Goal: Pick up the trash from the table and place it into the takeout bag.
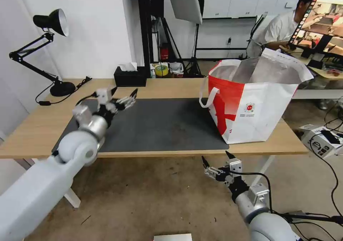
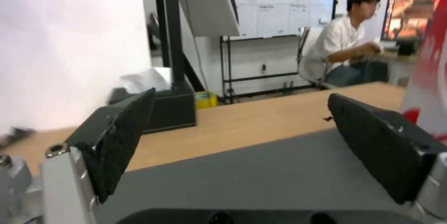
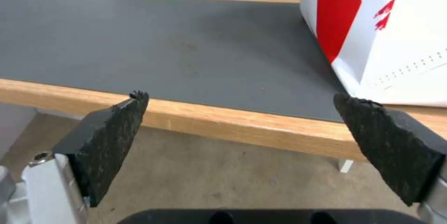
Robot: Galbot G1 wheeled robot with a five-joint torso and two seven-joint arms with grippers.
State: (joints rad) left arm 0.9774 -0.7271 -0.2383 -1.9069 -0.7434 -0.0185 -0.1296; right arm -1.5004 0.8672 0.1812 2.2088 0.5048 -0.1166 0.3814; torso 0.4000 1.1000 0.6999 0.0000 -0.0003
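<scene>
Table: light-wood table is standing on white legs.
Mat: dark grey mat is lying along its middle.
Right end: takeout bag is sitting partly on the mat.
Far edge: black tissue box and desk lamp are resting there.

1. Takeout bag: foil-lined interior mostly out of sight; contents cannot be told.
2. Bag logo: print too small to read.
3. Left gripper: blurred in head view.

Left arm reaches forward, its hand raised with fingers spread wide and nothing between them. Right hand hangs lower, pointing forward, fingers likewise apart and bare.
</scene>
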